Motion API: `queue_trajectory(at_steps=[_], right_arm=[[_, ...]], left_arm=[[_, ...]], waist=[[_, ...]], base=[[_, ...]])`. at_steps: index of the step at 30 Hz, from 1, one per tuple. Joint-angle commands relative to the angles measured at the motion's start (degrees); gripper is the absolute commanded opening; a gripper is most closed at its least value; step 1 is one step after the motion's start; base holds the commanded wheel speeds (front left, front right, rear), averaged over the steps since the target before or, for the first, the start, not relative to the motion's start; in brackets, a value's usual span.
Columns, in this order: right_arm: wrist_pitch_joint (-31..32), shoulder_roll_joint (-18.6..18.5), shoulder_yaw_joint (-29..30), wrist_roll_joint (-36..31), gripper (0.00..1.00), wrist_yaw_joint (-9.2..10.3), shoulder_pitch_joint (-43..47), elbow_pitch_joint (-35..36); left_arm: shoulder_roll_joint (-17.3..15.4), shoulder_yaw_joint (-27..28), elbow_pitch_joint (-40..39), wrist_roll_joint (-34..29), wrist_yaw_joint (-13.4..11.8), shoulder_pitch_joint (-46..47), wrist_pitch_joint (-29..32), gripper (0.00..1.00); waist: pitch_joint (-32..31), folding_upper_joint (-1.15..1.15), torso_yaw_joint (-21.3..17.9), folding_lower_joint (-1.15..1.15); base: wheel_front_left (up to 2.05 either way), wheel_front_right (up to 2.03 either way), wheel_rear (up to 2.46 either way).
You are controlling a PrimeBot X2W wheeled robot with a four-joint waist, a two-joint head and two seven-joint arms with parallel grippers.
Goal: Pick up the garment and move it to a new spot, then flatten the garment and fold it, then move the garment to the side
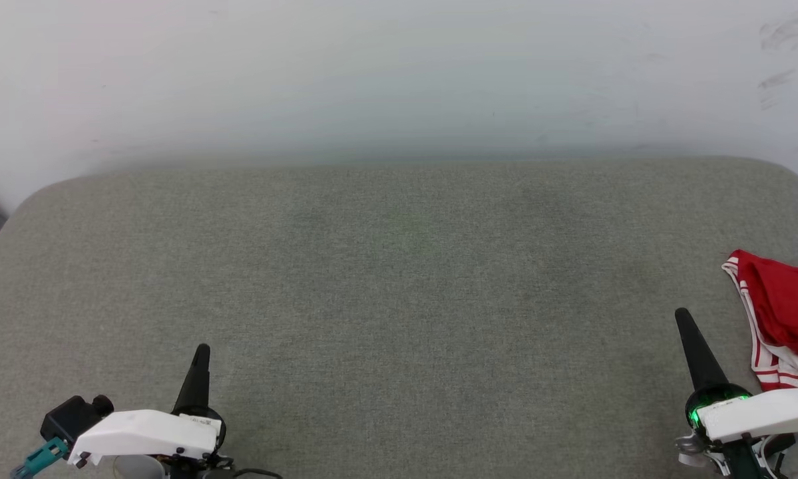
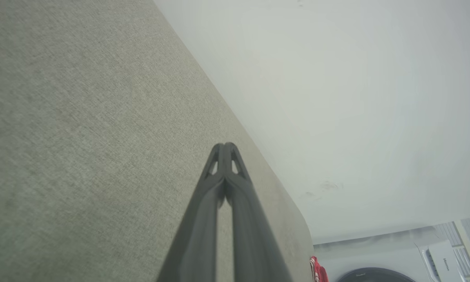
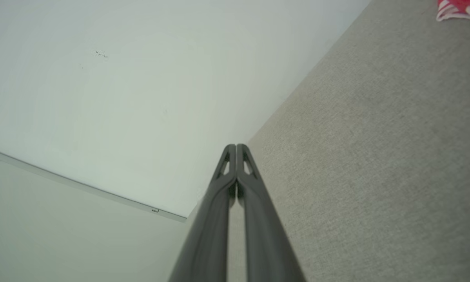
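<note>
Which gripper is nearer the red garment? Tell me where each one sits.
Right. The right gripper sits close beside the garment, just to its left. The left gripper is far off across the grey cushion, toward the opposite side.

Left gripper (image 2: 225, 148) has its two dark fingers pressed together at the tips with nothing between them, over the grey fabric surface (image 2: 82, 137). A white wall (image 2: 336, 98) runs alongside. A scrap of the red garment (image 2: 318, 270) peeks out at the surface's far corner, near a white appliance (image 2: 434, 258).
</note>
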State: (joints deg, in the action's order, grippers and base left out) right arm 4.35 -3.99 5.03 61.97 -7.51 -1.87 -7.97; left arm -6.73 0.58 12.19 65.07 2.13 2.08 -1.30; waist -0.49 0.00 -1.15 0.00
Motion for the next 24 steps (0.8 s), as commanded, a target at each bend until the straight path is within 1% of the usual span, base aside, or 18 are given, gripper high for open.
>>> queue_trajectory(at_steps=[1,24], right_arm=[[0.2,0.0,0.2,1.6,0.00,0.02,-1.5,0.1],[1.1,0.6,0.8,14.1,0.00,0.02,-3.0,-2.6]], left_arm=[[0.0,0.6,-0.3,1.3,0.5,1.5,0.4,0.00],[1.7,3.0,0.6,12.6,2.7,2.8,3.7,0.00]], waist=[[0.0,0.00,0.0,0.00],[0.3,0.00,0.4,0.00]], base=[[0.00,0.00,0.00],[0.00,0.00,0.00]])
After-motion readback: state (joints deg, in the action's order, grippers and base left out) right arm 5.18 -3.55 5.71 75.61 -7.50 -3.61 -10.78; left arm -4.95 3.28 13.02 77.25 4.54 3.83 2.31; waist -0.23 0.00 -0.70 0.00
